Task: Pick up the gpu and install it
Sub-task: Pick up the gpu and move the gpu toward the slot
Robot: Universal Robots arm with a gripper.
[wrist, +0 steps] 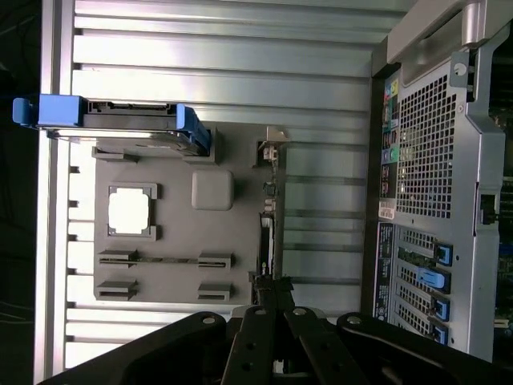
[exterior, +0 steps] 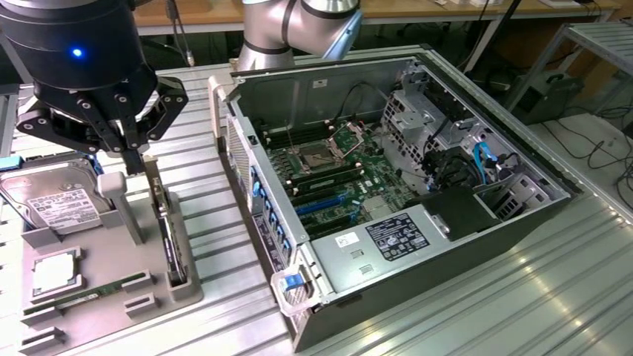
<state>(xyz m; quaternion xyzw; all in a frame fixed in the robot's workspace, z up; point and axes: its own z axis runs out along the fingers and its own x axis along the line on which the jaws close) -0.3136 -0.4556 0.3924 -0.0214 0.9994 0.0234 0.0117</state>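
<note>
The gpu [exterior: 165,230] is a thin dark card standing on edge in a slot at the exterior view's right side of the grey parts tray [exterior: 104,252]. My gripper [exterior: 141,167] hangs over the tray's far end with its black fingers together, holding nothing. In the wrist view the gpu [wrist: 269,228] shows edge-on as a narrow dark strip, and the gripper [wrist: 272,287] is shut on nothing. The card's lower edge still sits in the tray [wrist: 180,237].
The tray also holds a silver hard drive [exterior: 55,196], a square processor [exterior: 55,271], a green memory stick [exterior: 94,293] and a pale post [exterior: 114,196]. The open computer case [exterior: 514,215] lies on the exterior view's right, its motherboard [exterior: 327,170] exposed. Ribbed metal table below.
</note>
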